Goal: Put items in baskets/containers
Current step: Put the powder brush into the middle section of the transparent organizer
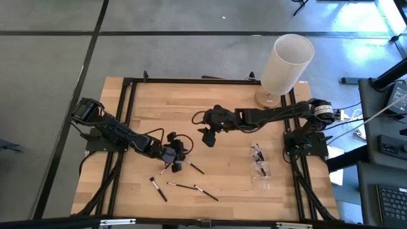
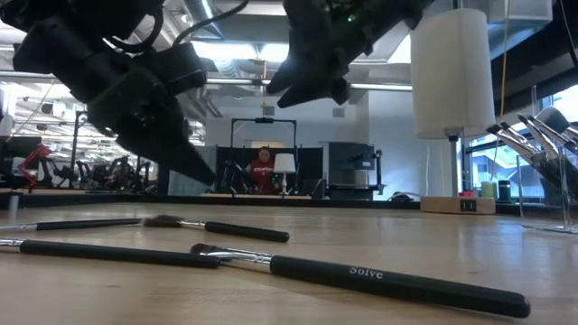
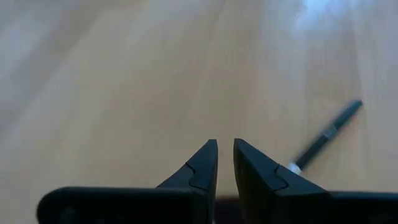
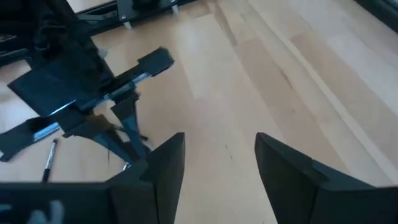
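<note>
Left pincer (image 1: 176, 159) hovered low over the wooden surface (image 1: 229, 114) near its centre, its two dark fingertips (image 3: 208, 163) drawn nearly together with only a thin slit between them and nothing visibly clamped; whether a brush sat in that slit could not be told. One black-handled brush (image 3: 328, 134) lay flat just beside it, at about two o'clock in the wrist picture. Right pincer (image 1: 208, 137) hung at the surface's centre, at roughly one o'clock from the left one, its fingers (image 4: 166, 163) standing wide apart and empty. Four or so loose makeup brushes (image 1: 184, 186) lay scattered on the wood towards six o'clock, below the left pincer, two of them touching end to end. The clear plastic box (image 1: 260, 163) sat towards four o'clock, well apart from both pincers, with several brushes already inside. A tall white cylinder (image 1: 287, 62) on a round wooden base stood at the one o'clock corner. From table height, a black brush marked "Solve" (image 2: 361, 275) lay nearest the camera.
</note>
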